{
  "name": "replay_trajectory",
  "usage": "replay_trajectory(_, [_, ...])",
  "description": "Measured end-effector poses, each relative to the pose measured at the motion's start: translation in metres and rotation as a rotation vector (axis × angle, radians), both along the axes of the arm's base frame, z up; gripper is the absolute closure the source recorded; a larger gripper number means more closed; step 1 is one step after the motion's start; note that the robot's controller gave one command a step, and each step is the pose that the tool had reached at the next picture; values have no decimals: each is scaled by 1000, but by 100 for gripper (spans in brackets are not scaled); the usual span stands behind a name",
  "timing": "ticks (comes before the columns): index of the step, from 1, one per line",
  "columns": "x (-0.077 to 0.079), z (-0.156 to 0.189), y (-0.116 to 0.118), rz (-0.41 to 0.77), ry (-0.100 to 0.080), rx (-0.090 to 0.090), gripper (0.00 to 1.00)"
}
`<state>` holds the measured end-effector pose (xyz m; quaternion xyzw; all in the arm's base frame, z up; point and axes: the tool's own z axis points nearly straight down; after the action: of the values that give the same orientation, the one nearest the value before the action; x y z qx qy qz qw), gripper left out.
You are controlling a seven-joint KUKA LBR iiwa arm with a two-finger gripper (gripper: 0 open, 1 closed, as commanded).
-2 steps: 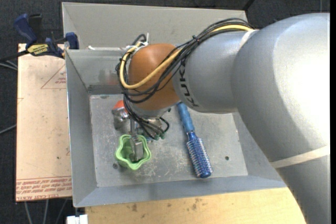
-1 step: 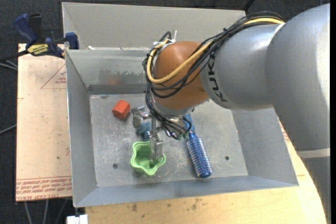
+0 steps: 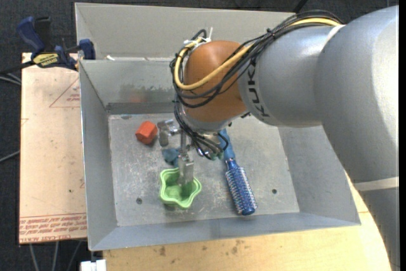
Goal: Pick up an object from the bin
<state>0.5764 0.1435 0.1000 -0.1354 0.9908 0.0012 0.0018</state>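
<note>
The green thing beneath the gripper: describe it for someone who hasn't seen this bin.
In the grey bin, look at the front of the floor, left of the blue bristle brush. Directly under the gripper sits a small lime-green cup. Its wavy, flower-shaped rim and colour separate it from the brush and orange-red block.

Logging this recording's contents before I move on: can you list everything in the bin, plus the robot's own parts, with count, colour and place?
bin: 1, grey metal, middle of the view
block: 1, orange-red, back left of the bin floor
cup: 1, green, wavy-edged, front middle of the floor
brush: 1, blue, just right of the cup
small piece: 1, blue, between block and cup, kind unclear
arm: 1, silver-grey, orange at the wrist, from the right
tool: 1, grey, over the cup, tip seemingly inside it
</note>
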Motion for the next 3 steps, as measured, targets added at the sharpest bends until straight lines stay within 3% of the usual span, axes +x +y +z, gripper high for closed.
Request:
replay_trajectory(1, [-7, -31, -4, -117, 5, -1, 0])
replay_trajectory(2, [-6, -31, -3, -118, 4, 1, 0])
replay_trajectory(3, [-6, -29, -3, -119, 3, 2, 100])
